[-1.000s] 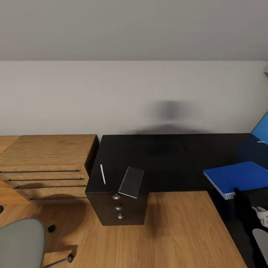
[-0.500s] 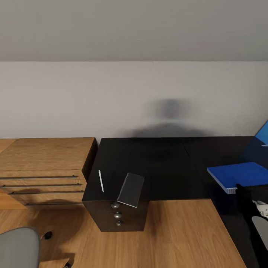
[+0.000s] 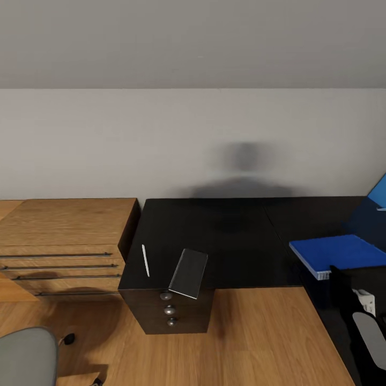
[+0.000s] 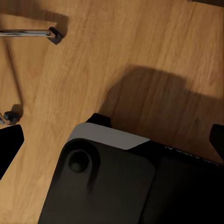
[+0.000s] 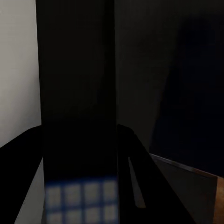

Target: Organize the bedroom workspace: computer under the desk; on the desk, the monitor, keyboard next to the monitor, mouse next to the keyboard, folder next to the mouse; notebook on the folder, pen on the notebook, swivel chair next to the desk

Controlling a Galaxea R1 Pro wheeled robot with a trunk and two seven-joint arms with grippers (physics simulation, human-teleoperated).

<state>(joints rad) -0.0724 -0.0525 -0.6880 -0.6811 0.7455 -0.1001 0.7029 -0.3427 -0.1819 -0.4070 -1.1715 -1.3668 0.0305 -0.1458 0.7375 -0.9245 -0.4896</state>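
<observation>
Right gripper pinching the folder over the desk.
Left gripper fingers spread; notebook overhangs the edge beside the pen.

Pen left of notebook on desk

Head view high, facing desk; left wrist close above floor.

Blue folder held over desk; notebook, pen apart.
</observation>
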